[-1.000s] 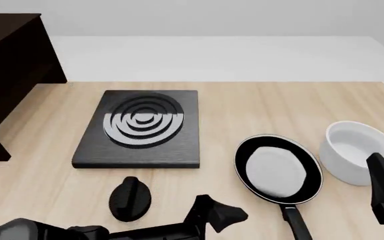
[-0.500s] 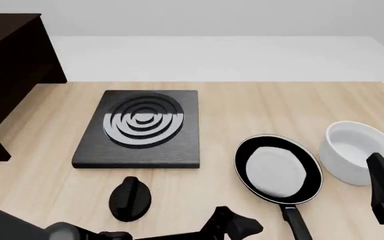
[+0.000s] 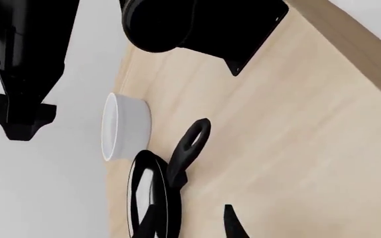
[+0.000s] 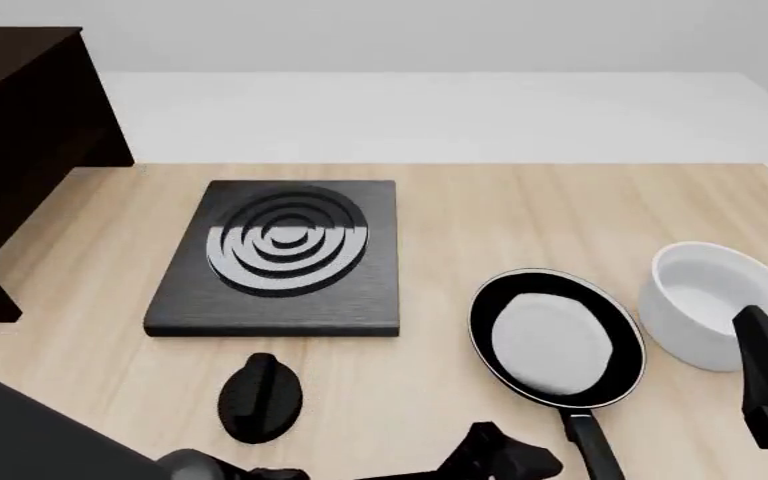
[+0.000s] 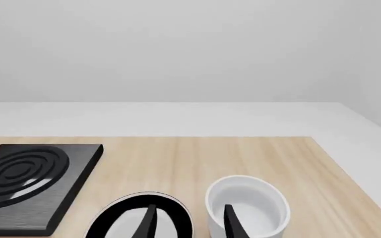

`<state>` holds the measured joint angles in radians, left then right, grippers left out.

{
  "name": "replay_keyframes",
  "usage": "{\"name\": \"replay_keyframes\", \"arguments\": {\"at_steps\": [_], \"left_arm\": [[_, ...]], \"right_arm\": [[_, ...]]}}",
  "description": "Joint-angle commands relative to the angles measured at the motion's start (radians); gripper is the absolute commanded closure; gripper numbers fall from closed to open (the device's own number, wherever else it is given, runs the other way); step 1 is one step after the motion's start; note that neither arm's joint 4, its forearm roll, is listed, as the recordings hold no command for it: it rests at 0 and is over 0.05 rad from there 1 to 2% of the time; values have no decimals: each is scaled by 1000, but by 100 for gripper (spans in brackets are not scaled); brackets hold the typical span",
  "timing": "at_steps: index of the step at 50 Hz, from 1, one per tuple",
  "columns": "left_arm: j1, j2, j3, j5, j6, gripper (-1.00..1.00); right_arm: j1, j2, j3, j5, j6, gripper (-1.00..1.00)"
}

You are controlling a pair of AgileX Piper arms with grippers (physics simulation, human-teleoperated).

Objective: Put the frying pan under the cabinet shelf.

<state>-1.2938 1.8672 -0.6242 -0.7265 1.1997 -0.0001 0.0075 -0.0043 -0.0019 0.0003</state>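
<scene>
Beside white bowl (image 4: 708, 302): frying pan (image 4: 556, 338), L pincer (image 4: 498, 462) near handle.

Bright even light, sharp renders, faint shadows

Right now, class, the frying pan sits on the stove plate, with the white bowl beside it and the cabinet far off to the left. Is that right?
Not quite. The frying pan rests on the bare table, to the right of the stove plate, as the front view shows. The rest holds: the white bowl is beside the pan, and the cabinet stands far left.
</scene>
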Motion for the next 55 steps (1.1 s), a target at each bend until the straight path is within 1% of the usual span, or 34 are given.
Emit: {"name": "replay_keyframes", "arguments": {"at_steps": [1, 9, 17, 27, 35, 42, 55], "left_arm": [[-19, 39, -38, -20, -4, -100], [-25, 86, -62, -44, 7, -100], [-18, 120, -99, -14, 10, -100], [-18, 171, -129, 3, 40, -100], [-19, 172, -158, 41, 47, -100], [-3, 183, -195, 71, 62, -100], [-5, 220, -239, 70, 71, -100]], "right_arm": [[0, 0, 0, 0, 0, -100], [0, 0, 0, 0, 0, -100], [0, 0, 0, 0, 0, -100], [0, 0, 0, 0, 0, -100], [0, 0, 0, 0, 0, -100], [0, 0, 0, 0, 0, -100], [0, 0, 0, 0, 0, -100]]}}
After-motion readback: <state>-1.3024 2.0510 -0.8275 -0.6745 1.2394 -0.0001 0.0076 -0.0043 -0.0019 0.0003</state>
